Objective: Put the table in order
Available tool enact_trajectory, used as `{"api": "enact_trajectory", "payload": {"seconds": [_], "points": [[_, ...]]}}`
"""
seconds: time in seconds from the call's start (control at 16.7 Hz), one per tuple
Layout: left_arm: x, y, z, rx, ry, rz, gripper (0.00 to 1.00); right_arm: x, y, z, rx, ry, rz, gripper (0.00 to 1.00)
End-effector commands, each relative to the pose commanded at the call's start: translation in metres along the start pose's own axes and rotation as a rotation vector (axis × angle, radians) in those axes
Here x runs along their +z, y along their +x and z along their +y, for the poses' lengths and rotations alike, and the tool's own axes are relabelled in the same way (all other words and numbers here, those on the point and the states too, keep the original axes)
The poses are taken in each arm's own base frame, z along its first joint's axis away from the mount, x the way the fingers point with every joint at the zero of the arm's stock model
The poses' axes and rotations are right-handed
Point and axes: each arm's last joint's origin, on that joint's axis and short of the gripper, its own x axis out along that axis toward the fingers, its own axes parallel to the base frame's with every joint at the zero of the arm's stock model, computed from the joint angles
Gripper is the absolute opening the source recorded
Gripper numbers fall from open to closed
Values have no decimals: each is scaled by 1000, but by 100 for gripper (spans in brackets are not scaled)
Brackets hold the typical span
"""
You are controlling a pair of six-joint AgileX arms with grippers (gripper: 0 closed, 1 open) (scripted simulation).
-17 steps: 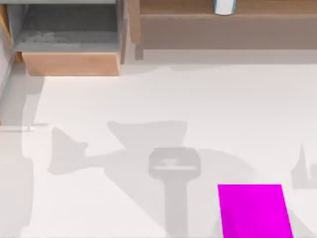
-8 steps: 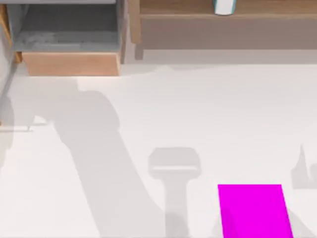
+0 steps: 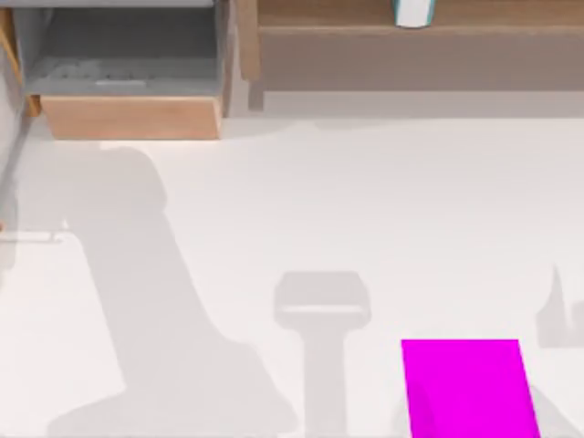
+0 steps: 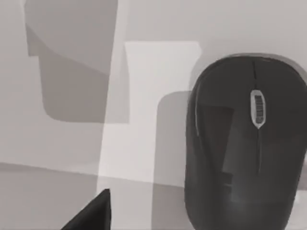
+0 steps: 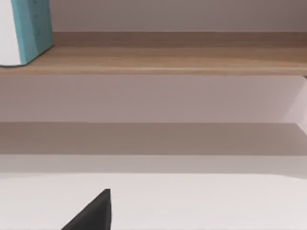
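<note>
The white table [image 3: 383,201] spreads across the top view, crossed by arm shadows on its left and at the middle front. In the left wrist view a dark grey computer mouse [image 4: 244,148] with a silver scroll wheel lies on a pale surface, directly below the camera. A dark tip of my left gripper [image 4: 91,215] pokes in beside the mouse, apart from it. In the right wrist view a dark tip of my right gripper [image 5: 91,213] hangs over the white table [image 5: 192,201], facing the wooden shelf [image 5: 158,60].
A light-brown drawer [image 3: 128,114] stands pulled open at the back left, its grey inside showing. The wooden shelf [image 3: 411,36] runs along the back right with a white and teal object [image 3: 412,11] on it. A magenta mat [image 3: 467,388] lies at the front right.
The large arm shadow on the table has swung from the middle toward the left and now runs from near the drawer to the front left. The mat, drawer and shelf stayed put.
</note>
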Motion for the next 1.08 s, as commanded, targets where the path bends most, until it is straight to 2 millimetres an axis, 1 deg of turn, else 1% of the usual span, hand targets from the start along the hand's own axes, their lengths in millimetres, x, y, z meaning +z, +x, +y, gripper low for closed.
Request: {"api": "enact_trajectory", "payload": {"seconds": [0.24,0.48,0.66,1.08], "points": [[0,2,2,0,-3,2,100,0,0,0,0,0,0,100],[-1,17,6,-4,0,0,100,0,0,0,0,0,0,100],[-1,26,3,-1,-2,-1,100,0,0,0,0,0,0,100],[0,30,0,0,0,0,100,0,0,0,0,0,0,100]]}}
